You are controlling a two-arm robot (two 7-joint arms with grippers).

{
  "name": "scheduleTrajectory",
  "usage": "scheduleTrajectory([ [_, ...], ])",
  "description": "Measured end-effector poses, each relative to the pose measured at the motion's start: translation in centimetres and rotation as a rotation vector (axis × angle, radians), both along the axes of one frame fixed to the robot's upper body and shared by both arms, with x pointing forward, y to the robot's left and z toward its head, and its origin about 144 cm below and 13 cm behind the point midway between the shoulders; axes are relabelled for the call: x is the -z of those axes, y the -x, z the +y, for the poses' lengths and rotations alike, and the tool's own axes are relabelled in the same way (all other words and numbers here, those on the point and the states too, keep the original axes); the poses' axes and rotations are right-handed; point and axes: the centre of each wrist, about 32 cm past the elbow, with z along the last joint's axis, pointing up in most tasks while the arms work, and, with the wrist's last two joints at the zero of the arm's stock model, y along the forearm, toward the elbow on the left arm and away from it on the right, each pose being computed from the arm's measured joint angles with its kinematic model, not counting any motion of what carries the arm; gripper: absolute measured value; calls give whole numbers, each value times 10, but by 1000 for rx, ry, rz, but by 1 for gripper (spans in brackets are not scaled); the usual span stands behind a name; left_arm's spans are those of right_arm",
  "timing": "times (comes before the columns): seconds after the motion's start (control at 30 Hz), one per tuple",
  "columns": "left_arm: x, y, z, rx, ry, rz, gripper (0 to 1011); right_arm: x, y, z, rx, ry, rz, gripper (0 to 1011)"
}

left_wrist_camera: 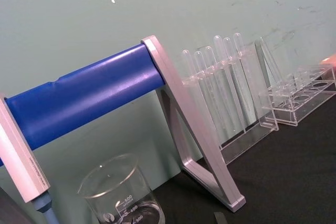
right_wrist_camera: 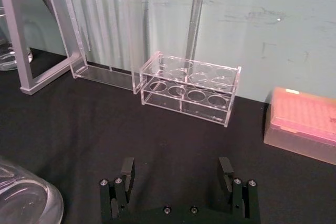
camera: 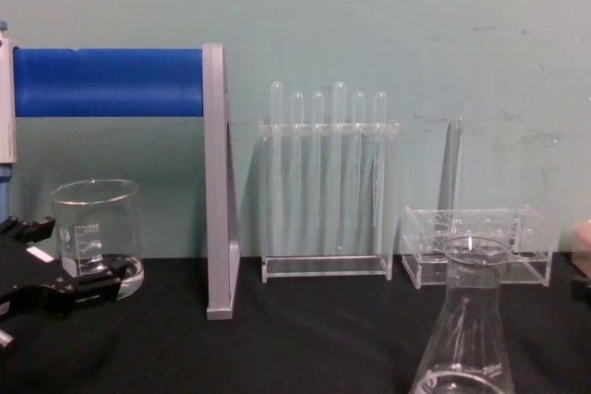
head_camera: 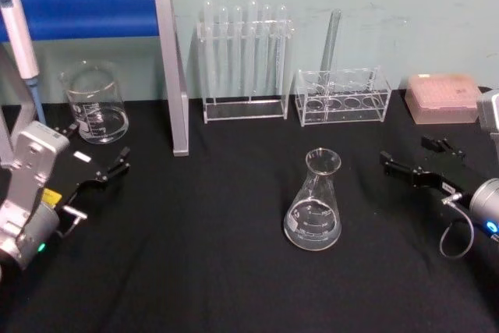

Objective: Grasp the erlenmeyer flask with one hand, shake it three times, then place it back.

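Black and blocky, the right tool [head_camera: 413, 158] hovers low over the dark worktop [head_camera: 195, 271] with its two fingers [right_wrist_camera: 127, 170] spread apart, gripping nothing; the flask [head_camera: 314, 202] stands upright near it, toward the middle; the left tool [head_camera: 117, 168], also apart, sits by the beaker [head_camera: 95, 104].

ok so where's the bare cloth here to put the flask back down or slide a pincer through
The black cloth lies bare all around the erlenmeyer flask, widest along the near edge and toward the left pincer. An open lane runs between flask and open right pincer. It's crowded along the back: beaker, blue-barred stand, test tube racks, pink box.
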Motion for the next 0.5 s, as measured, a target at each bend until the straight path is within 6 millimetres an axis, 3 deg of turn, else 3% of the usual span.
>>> scheduleTrajectory([
  [0.5, 0, 0, 0, 0, 0, 0, 1001, 2, 0, 5, -23, 11, 10, 1002],
])
